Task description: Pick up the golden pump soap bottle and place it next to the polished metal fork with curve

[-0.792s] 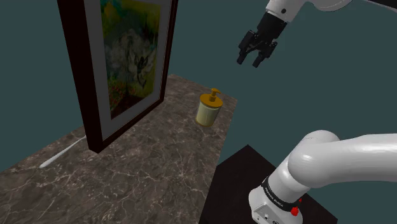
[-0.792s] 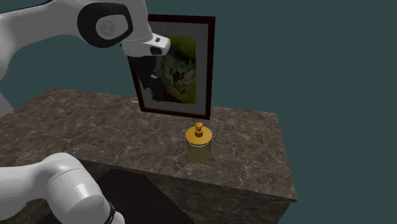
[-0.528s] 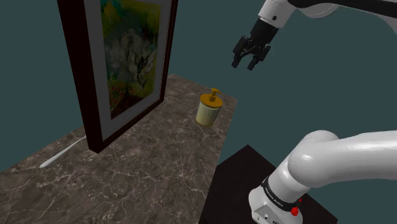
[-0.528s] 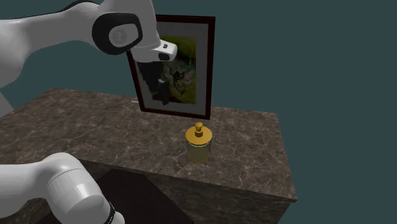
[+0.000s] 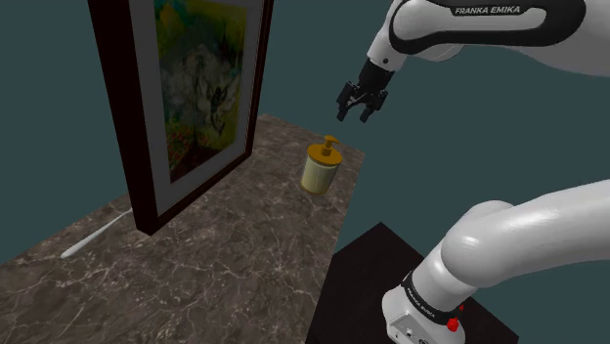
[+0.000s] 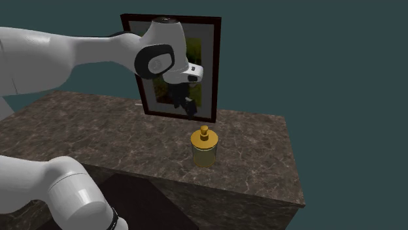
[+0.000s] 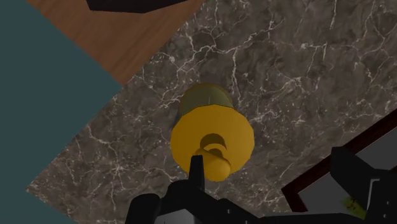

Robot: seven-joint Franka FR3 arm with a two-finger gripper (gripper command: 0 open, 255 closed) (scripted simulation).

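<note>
You had not yet got past the opening step here: the soap bottle (image 5: pixel 322 168) stood upright on the worktop (image 5: pixel 244 259), near the edge that faces the stand (image 5: pixel 386 269), and nothing was touching it. Your pincer (image 5: pixel 356 110) hung in the air above it with its fingers apart and gripping nothing; in the shoulder view it sat above and a little to the right of the pump. The wrist view looked almost straight down on the golden cap and pump, so I judged you fairly well lined up for a descent. The lowering, the closing on the bottle, the lift, the carry and the setting down were all left to do. The fork (image 5: pixel 96 237) (drawn pale, a thin sliver rather than shiny metal) lay flat toward the shoulder view's left, well apart from the bottle. The framed picture (image 5: pixel 191 98) stood upright on the worktop beside the line between the two, so I reckoned the carry would need to keep clear of its frame. As for containers, the bottle was the only one: its cap and pump were on, its body looked pale yellow under the golden top, and I could not tell whether anything was inside.
</note>
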